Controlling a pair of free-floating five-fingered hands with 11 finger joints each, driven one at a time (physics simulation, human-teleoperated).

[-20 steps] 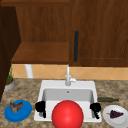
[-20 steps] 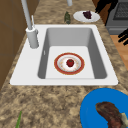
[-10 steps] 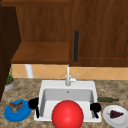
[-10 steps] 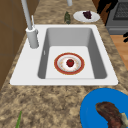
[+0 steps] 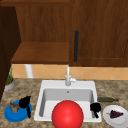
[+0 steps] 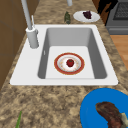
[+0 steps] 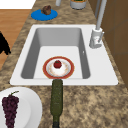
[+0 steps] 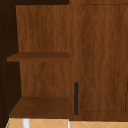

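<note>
My left hand (image 5: 25, 103) hovers over a blue plate (image 5: 10, 116) holding a brown piece of food (image 5: 14, 106), left of the sink (image 5: 40, 105); its fingers hang relaxed. My right hand (image 5: 95, 108) floats above the sink's right front corner, fingers loose and holding nothing, beside a white plate (image 5: 110, 120) with dark grapes (image 5: 115, 114). It shows as a black shape (image 7: 3, 46) at the counter's front edge in the right side view. Inside the basin lies a red-rimmed plate (image 6: 57, 62) carrying a small red fruit (image 6: 70, 62). A big red ball (image 5: 67, 115) covers the sink's front.
A grey faucet (image 5: 68, 77) stands behind the basin. A dark green bottle (image 7: 57, 100) lies on the counter right of the sink. A potted plant (image 5: 10, 82) sits at far left. Above are an open wooden shelf (image 8: 40, 107) and a cabinet door with a dark handle (image 8: 76, 98).
</note>
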